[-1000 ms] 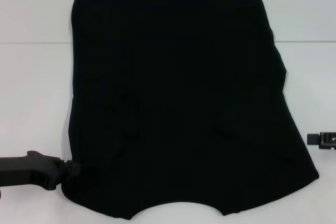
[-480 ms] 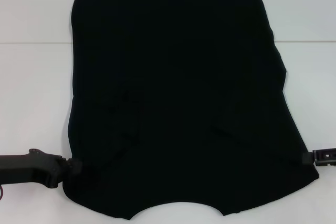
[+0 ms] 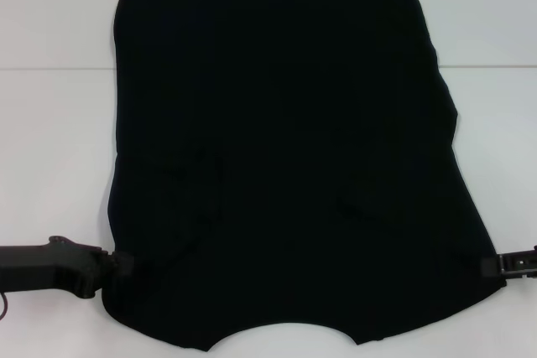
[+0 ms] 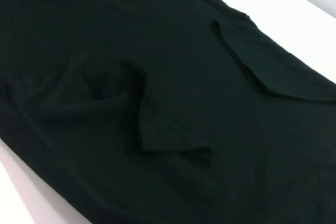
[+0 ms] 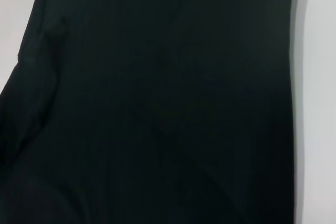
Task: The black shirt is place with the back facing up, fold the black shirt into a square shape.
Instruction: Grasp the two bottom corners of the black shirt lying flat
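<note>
On the white table (image 3: 50, 148), left gripper (image 3: 117, 267) touches the black shirt (image 3: 285, 165) at its near-left edge; jaw opening can't be told. Shirt lies flat, sleeves folded in, long axis near-far, neckline nearest. Right gripper (image 3: 488, 267) at near-right edge, opening unclear.

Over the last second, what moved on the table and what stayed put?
The right gripper came in from the right edge and slightly nearer the robot, until its tip met the black shirt's near right corner. The left gripper barely moved, keeping its tip at the shirt's near left corner. Whether it holds the cloth there can't be told. The shirt itself kept its outline and folds on the white table.
</note>
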`<control>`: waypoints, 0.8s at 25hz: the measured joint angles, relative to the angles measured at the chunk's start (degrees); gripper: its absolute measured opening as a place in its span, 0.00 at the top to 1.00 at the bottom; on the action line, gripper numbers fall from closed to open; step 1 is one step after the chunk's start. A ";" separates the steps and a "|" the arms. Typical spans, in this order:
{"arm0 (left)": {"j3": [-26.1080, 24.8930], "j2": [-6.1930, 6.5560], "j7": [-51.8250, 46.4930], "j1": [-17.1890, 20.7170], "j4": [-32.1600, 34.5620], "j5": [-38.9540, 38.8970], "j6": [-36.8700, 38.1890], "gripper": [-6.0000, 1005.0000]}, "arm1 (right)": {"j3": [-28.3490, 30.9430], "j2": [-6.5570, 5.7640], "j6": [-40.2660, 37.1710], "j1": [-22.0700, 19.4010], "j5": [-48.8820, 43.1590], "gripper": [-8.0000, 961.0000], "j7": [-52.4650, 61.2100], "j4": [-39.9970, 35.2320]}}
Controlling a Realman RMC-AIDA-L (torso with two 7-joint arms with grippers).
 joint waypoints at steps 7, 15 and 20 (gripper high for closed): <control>0.00 0.06 0.01 -0.04 0.00 0.02 -0.55 0.94 | -0.02 0.89 -0.67 0.80 -0.01 0.30 0.03 -0.35; -0.12 0.06 0.12 -0.12 0.00 0.05 -0.81 0.94 | -0.06 1.33 -0.55 1.60 0.00 0.34 0.04 -0.46; -0.04 0.06 0.09 -0.11 -0.08 0.03 -1.41 0.93 | -0.10 1.34 -0.25 1.62 0.00 0.39 -0.20 -0.46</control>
